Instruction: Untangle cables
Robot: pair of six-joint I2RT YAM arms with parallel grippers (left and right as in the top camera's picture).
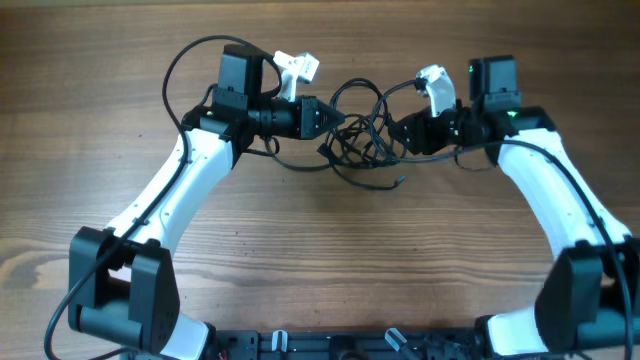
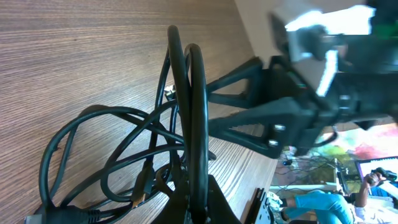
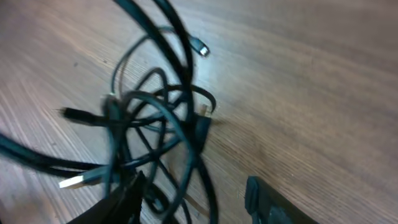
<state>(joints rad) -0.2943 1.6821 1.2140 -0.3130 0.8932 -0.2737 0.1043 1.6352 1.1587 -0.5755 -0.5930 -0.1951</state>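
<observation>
The cables (image 1: 358, 140) hang as a tangle of thin black loops above the wooden table, between my two grippers. My left gripper (image 1: 333, 120) reaches in from the left and is shut on a cable loop (image 2: 188, 93), which rises from its fingertips (image 2: 198, 202). My right gripper (image 1: 398, 136) sits at the right side of the tangle. Its fingers (image 3: 124, 199) stand open, and a cable strand (image 3: 208, 180) runs between them, ungripped. A pale flat plug (image 3: 78, 182) and a small metallic tip (image 3: 200, 48) hang above the wood. One loose end (image 1: 402, 182) trails toward the front.
The table (image 1: 320, 250) is bare brown wood in front of the tangle. The arm bases (image 1: 120, 290) stand at both front corners. In the left wrist view the table's edge (image 2: 245, 180) runs close behind the tangle, with room clutter beyond.
</observation>
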